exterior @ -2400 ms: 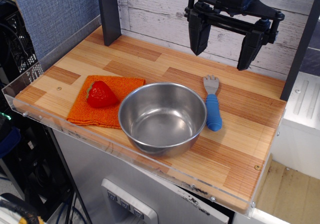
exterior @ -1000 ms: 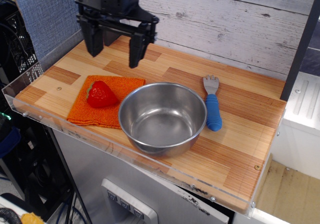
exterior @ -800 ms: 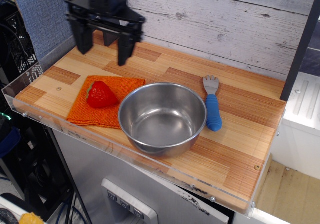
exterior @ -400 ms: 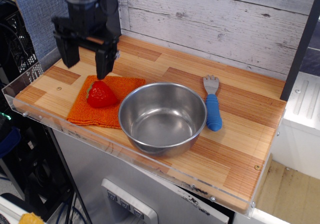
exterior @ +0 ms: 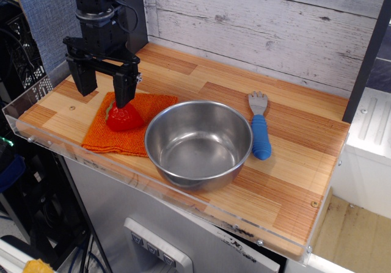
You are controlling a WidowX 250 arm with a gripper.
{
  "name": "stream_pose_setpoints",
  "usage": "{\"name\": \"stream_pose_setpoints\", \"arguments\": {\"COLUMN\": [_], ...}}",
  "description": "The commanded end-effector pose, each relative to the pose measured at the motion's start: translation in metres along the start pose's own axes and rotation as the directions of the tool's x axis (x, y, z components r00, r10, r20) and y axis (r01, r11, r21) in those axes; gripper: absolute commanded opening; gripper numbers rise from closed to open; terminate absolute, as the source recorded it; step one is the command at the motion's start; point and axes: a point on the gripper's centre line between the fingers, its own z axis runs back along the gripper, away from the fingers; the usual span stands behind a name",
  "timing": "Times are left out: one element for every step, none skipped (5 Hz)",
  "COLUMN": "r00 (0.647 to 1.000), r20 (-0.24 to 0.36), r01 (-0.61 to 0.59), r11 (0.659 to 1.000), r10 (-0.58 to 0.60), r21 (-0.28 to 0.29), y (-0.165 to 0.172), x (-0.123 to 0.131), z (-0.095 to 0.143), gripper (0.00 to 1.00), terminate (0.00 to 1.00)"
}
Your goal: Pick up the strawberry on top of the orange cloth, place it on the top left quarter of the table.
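Black metal fingers hang in the upper left of the frame — that is the gripper (exterior: 102, 92), and its two fingers are spread wide with nothing between them. One finger is over bare wood to the left, and the other sits right above the strawberry (exterior: 124, 118), so the hand looks a bit too far left for a good grab. To do this step well, I think the gripper should slide a little to the right until the berry sits in the middle of the gap, then go straight down and close softly. It should pinch the fat part of the berry and not the cloth under it, or the cloth may come up too. The strawberry is small, red and shiny, with a pale green leafy bit showing at its left side; the finger hides part of its top. It lies on the orange cloth (exterior: 116, 135), a bumpy knitted square at the left of the frame, near the front rim of the table (exterior: 293, 163). Just to the right, the steel bowl (exterior: 198, 143) touches the cloth's edge or overlaps it — I cannot tell which — so the right finger has little room on that side. Farther right lies a fork with a blue handle (exterior: 260, 128), well out of the way.
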Motion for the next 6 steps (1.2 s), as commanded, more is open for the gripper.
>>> {"name": "stream_pose_setpoints", "arguments": {"r00": [1.0,0.999,0.998,0.998,0.999,0.999], "r20": [0.007,-0.017,-0.035,-0.048,-0.032,-0.026], "r01": [0.021,0.039,0.048,0.05,0.036,0.035], "r11": [1.0,0.999,0.998,0.998,0.999,0.999], "r10": [-0.021,-0.039,-0.049,-0.052,-0.037,-0.035], "r21": [-0.023,-0.035,-0.032,-0.03,-0.024,-0.001], "y": [-0.014,-0.023,-0.027,-0.029,-0.029,-0.031], "x": [-0.008,-0.01,-0.009,-0.009,-0.009,-0.009], "z": [-0.003,-0.012,-0.017,-0.021,-0.022,-0.017], "gripper": [1.0,1.0,1.0,1.0,0.0,0.0], "terminate": [0.0,0.0,0.0,0.0,0.0,0.0]}}
